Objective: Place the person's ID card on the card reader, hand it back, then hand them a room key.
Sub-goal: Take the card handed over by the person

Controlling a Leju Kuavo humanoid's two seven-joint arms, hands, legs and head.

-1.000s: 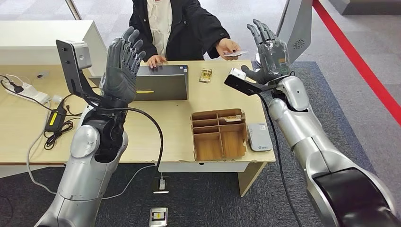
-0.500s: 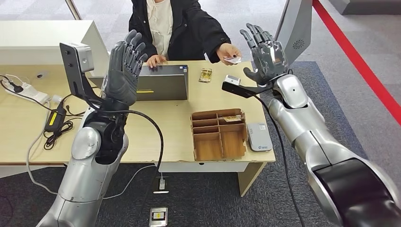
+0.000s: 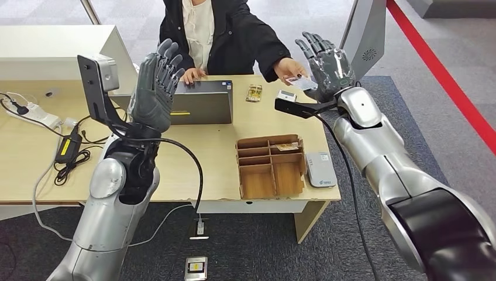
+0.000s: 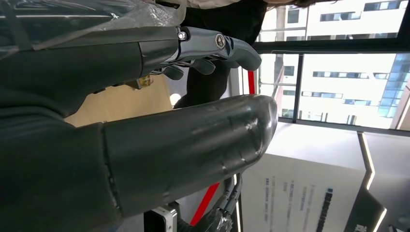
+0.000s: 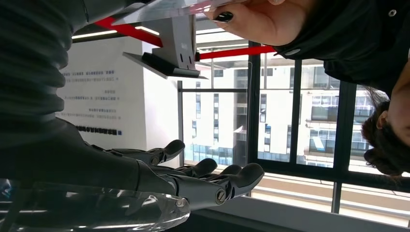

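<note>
ID card [image 3: 302, 84] was the thing in play: a person's hand [image 3: 289, 68] held it out over the far right part of the counter [image 3: 35, 170], just beside the palm of the robot's right hand [image 3: 327, 65].

Going from the left, the left hand [image 3: 153, 88] was raised upright above the counter, near the laptop [image 3: 199, 103]. Its fingers were spread apart and it held nothing. Further right, near the front edge, stood a wooden tray [image 3: 272, 166] with compartments, and a small card lay in one of the far ones; I judged this could be the room key, but it was too small to tell. Just to the right of the tray lay the card reader [image 3: 321, 170], with nothing on it.

The right hand was upright with the fingers apart, not closed on the card. In the right wrist view the card [image 5: 164, 7] was seen edge-on with the person's fingertip on it.

The step in hand seemed to be the first one, taking the card from the person. The next move would call for closing thumb and fingers on the card's free end, then carrying it back to the reader.
</note>
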